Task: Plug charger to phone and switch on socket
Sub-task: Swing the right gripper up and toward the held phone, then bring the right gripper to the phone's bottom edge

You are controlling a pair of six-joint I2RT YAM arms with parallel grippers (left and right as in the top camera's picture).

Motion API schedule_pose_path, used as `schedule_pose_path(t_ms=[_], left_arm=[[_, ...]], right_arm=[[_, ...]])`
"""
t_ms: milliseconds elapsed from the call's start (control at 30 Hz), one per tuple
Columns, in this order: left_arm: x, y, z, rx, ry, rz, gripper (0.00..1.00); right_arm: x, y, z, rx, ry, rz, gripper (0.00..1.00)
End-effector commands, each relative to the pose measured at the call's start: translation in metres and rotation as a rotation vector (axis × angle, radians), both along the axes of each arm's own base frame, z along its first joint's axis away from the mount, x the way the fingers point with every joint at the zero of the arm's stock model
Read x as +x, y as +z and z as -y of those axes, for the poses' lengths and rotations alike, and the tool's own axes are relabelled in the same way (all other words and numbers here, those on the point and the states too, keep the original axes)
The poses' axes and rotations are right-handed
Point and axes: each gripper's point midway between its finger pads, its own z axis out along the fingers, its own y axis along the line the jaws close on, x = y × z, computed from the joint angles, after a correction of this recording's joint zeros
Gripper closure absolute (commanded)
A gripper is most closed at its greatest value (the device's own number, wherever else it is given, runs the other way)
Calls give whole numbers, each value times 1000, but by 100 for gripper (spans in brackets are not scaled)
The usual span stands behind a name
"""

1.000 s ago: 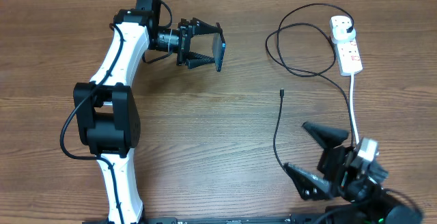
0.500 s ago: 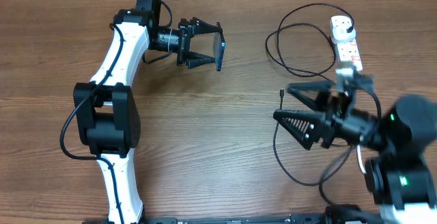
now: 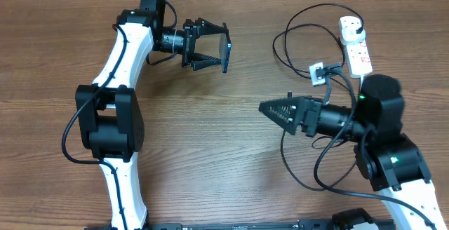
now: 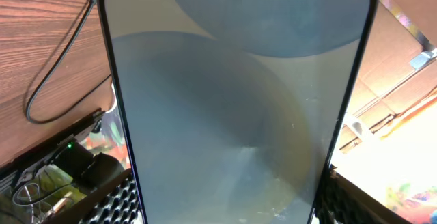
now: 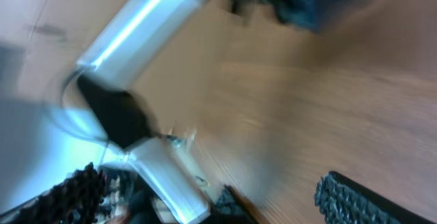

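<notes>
My left gripper (image 3: 222, 48) is shut on the phone (image 3: 226, 48), holding it on edge above the table at the back left. In the left wrist view the phone's pale blue-grey screen (image 4: 235, 115) fills the frame between both fingers (image 4: 113, 203). The charger's connector tip (image 3: 289, 95) lies on the wood, and its thin black cable (image 3: 284, 146) loops back to a plug in the socket (image 3: 356, 46) at the back right. My right gripper (image 3: 270, 109) points left, just in front of the connector tip. It is open and holds nothing. The right wrist view is blurred, with its fingers (image 5: 348, 197) wide apart.
The socket's thick white lead (image 3: 363, 111) runs forward under my right arm (image 3: 382, 139). A loop of the arm's own black cable (image 3: 323, 170) hangs near the charger cable. My left arm (image 3: 119, 76) stretches along the table's left side.
My right arm has swung up from the front right corner toward the middle of the table, and now points left beside the connector tip. The left arm and the phone have not moved.
</notes>
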Motion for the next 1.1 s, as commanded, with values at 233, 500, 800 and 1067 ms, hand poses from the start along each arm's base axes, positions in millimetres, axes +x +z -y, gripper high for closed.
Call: schedule_pose_path(t_ms=[233,500,800,1067], left_arm=[[2,16,3,-54,-14,24,31],[0,12,7,-35,-21,23,32],[-2,7,13,0,-24,-1,31],[-3,1,16,34,-22,-12,31]], right_arm=[[43,7,47,-523,-381,3,0],[66,-16,8,-577,-298,-24,0],[92,-18,-19,-646,-392,84,3],[105,-25,-48,-689,-427,177,6]])
